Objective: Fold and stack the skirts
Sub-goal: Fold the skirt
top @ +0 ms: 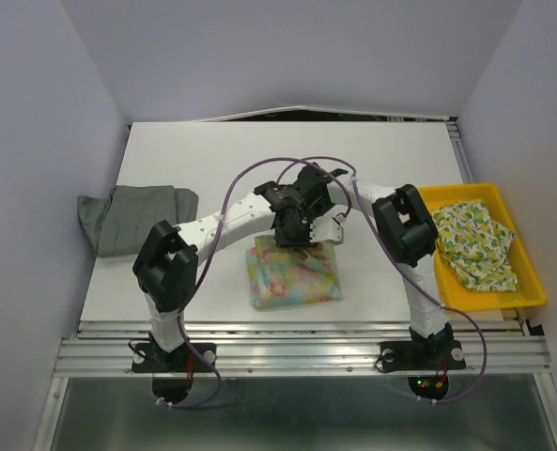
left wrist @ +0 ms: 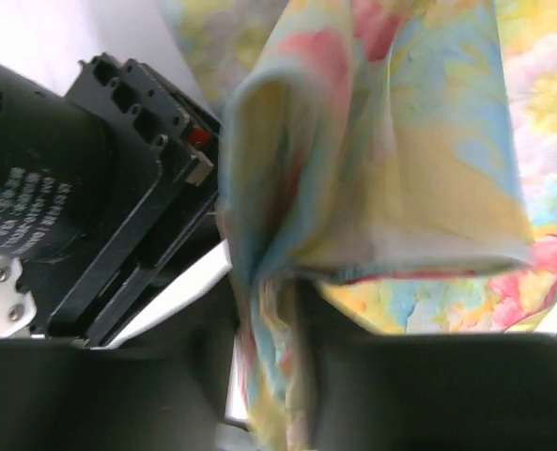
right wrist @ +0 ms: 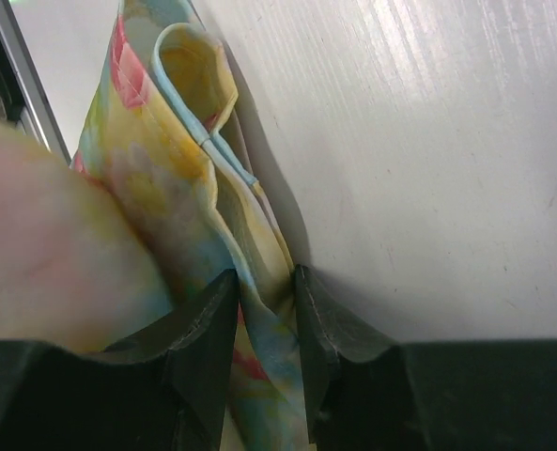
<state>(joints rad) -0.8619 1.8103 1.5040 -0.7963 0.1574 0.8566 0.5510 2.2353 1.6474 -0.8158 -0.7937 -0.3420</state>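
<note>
The pastel yellow-blue skirt with pink flowers (top: 295, 274) lies folded on the white table (top: 212, 160), with its far edge lifted. My right gripper (top: 323, 235) is shut on that far edge; in the right wrist view several cloth layers (right wrist: 165, 188) are pinched at my right gripper (right wrist: 264, 291). My left gripper (top: 292, 237) is beside it. In the left wrist view the cloth (left wrist: 381, 169) hangs through my left gripper (left wrist: 269, 376), with a thin gap beside one finger. A grey skirt (top: 137, 218) lies folded flat at the left. A pale skirt with green-yellow print (top: 475, 244) lies at the right.
The pale printed skirt rests in a yellow plastic tray (top: 532, 282) at the table's right edge. Both wrists crowd together over the table's middle, and the right gripper's black body (left wrist: 100, 216) fills the left of the left wrist view. Purple cables arc above the arms.
</note>
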